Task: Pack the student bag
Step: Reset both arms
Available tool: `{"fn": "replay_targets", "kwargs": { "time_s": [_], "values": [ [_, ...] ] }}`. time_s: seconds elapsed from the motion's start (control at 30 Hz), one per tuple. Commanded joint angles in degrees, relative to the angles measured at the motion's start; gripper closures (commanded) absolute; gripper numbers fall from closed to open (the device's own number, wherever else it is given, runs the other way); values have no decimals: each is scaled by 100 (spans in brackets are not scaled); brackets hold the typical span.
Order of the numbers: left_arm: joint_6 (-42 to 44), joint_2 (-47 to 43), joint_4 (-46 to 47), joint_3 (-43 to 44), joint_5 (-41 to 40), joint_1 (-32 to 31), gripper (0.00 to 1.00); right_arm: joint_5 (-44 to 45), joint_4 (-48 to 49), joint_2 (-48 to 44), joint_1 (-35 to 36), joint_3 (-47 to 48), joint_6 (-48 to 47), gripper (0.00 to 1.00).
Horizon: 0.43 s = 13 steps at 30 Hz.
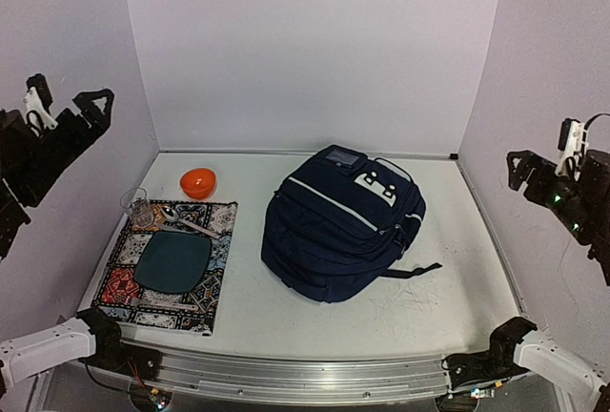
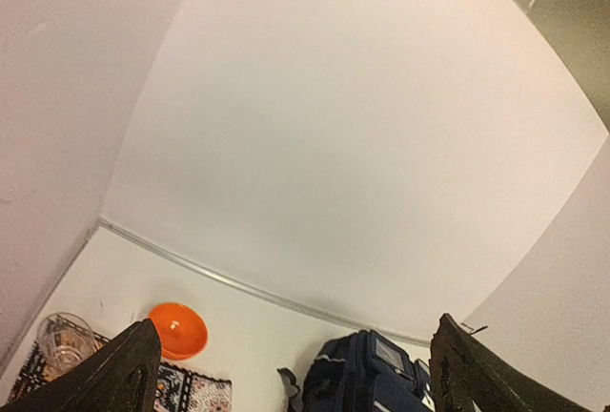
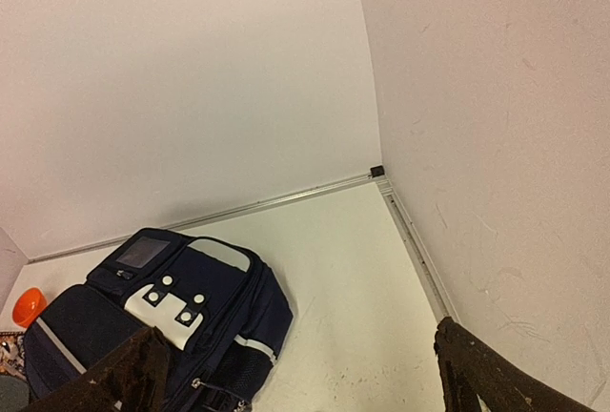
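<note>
The student bag [image 1: 338, 236], navy blue with light stripes and a white buckle patch, lies closed in the middle of the white table. It also shows low in the left wrist view [image 2: 367, 379] and at the lower left of the right wrist view [image 3: 191, 317]. My left gripper [image 1: 69, 99] hangs high beside the left wall, open and empty [image 2: 295, 374]. Raised by the right wall, my right gripper [image 1: 546, 153] is likewise open with nothing between its fingers [image 3: 300, 360]. Both are well above and apart from the bag.
Left of the bag lies a patterned mat [image 1: 119, 283] bearing a dark teal plate [image 1: 173, 259], a spoon [image 1: 181, 219] and a glass [image 1: 136, 205]. An orange bowl [image 1: 198, 181] stands behind the mat. Walls close the table on three sides.
</note>
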Motion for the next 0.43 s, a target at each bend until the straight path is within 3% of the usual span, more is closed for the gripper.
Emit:
{"fn": "replay_targets", "kwargs": {
  "time_s": [0.0,0.4],
  "values": [
    [418,-261,-101,-207,-643,-12,0,427,98,-143,6,-235,55,2],
    [426,-337,-59,-351,-598,-12,0,463,372,-168,5,-412,117,2]
  ]
}}
